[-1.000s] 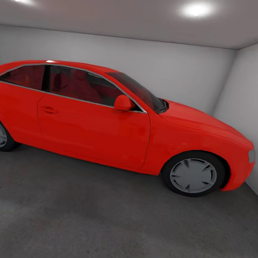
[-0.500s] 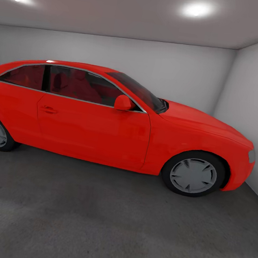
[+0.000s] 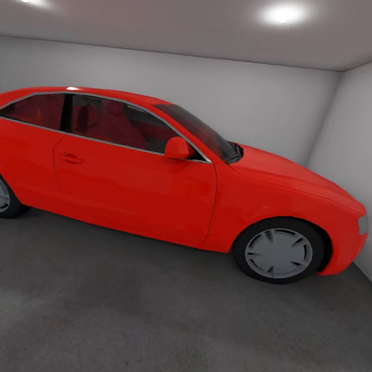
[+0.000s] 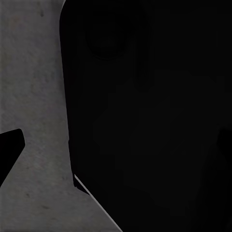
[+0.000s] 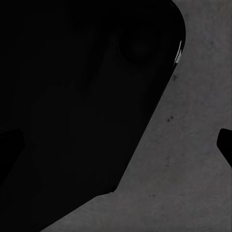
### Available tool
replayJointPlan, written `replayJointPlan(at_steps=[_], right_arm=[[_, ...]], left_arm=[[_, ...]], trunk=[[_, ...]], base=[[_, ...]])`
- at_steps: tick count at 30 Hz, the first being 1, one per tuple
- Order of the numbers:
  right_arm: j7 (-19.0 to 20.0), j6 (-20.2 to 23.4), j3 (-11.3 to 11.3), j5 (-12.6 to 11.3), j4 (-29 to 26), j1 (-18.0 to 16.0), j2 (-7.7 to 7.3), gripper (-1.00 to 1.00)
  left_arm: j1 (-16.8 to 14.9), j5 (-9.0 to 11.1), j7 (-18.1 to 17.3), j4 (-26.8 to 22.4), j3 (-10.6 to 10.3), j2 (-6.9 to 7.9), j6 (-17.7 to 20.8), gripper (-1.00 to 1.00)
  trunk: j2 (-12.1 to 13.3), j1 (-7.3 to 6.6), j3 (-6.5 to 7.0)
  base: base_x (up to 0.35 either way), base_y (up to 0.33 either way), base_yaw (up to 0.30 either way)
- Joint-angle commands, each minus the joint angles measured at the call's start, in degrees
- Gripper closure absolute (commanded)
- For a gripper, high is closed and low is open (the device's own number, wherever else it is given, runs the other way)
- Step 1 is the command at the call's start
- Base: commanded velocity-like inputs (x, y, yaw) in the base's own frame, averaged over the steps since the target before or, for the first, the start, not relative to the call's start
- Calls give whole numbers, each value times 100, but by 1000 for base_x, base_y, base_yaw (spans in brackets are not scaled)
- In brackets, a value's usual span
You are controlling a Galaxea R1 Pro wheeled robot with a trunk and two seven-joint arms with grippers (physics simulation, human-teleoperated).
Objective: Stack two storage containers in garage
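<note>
across the garage: a red coupe car (image 3: 169,178) stands side-on, nose toward the right-hand wall (image 3: 362,151), with the back wall (image 3: 223,90) close behind it.
floor: dark grey mottled concrete floor (image 3: 149,323) runs from the car's wheels toward where the robot stands; the patch in the head view carries nothing.
storage containers: i see neither orange-red bin anywhere, so i cannot say which way they lie from either arm, how their long sides run, or which arm is nearer.
deciding relation: for now it is the bare floor in front of the car. my guess is that this is where the first bin would be set down, long side flat on the concrete and well apart from the car door.
left wrist view: a big black shape, likely part of the robot's own body, blocks most of the picture; beside it is a strip of grey concrete (image 4: 34,121) and a dark tip (image 4: 9,150) at the edge that may be a finger of the left claw.
right wrist view: much the same, a black mass, concrete (image 5: 193,169) alongside, and a small dark tip (image 5: 224,142) at the edge.
left claw: cannot tell whether it is spread or closed, or whether it carries anything.
right claw: likewise hidden; no bin shows near it.
progress, as i judge it: the robot is in the garage, no stack is in sight.
</note>
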Motion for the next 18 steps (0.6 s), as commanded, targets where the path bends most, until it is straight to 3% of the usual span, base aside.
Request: replayJointPlan(at_steps=[1,18], right_arm=[[0,0,26,-2,0,-1,-1,-100],[0,0,26,-2,0,-1,-1,-100]], left_arm=[[-1,0,-1,1,1,0,-1,-100],[-1,0,-1,1,1,0,-1,-100]], trunk=[[-2,0,-3],[-2,0,-3]], base=[[0,0,0],[0,0,0]])
